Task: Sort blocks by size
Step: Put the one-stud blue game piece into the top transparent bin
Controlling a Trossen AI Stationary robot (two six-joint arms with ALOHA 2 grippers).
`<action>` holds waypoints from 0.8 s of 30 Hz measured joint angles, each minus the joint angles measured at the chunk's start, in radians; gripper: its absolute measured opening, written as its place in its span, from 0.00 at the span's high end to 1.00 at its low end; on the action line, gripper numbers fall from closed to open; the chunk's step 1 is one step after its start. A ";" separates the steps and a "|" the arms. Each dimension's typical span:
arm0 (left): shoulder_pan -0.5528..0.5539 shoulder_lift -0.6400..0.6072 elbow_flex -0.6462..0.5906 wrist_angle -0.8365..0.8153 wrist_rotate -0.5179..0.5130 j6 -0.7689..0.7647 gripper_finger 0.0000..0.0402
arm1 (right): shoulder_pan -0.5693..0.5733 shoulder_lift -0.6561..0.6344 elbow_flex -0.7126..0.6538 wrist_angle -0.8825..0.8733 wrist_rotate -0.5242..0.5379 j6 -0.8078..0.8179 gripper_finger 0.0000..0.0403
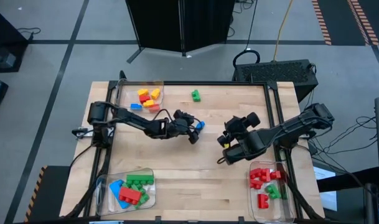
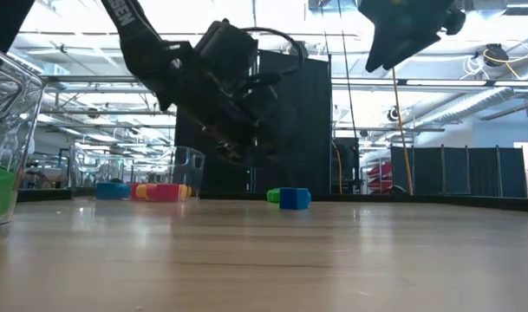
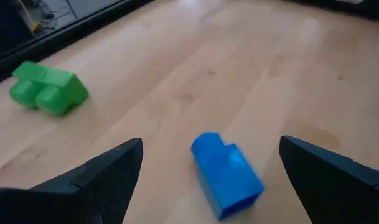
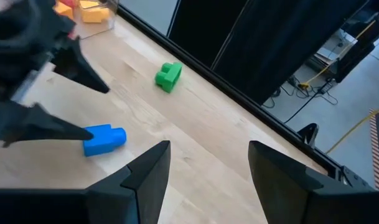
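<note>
Evidently the sort is mostly done: going left to right on the tabletop [image 1: 177,168], the far-left tray [image 1: 123,93] holds yellow, orange and blue blocks, the near-left tray [image 1: 102,194] green, blue and red ones, and the near-right tray [image 1: 287,205] red and green ones. Two blocks are left loose: the green block [image 1: 195,95] near the far edge and the blue block [image 1: 200,126] at centre. The left pincer [image 1: 193,132] stands released, fingers astride the blue block, whose long axis lies between them, studded end pointing away. The right pincer [image 1: 226,138] hangs nearby, parted and empty.

Left pincer [image 2: 237,152] fingertips blurred (low view)
</note>
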 joint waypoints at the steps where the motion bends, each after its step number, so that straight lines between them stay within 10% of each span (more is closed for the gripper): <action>1: 0.003 0.006 0.001 0.000 0.000 0.000 0.06 | 0.000 0.000 0.000 0.007 0.000 -0.006 0.49; 18: 0.008 0.142 0.103 -0.054 0.072 -0.001 0.07 | 0.001 0.000 0.001 0.032 0.000 -0.043 0.49; 24: 0.014 0.143 0.103 -0.074 0.072 -0.002 0.23 | 0.002 0.000 0.001 0.032 0.000 -0.042 0.49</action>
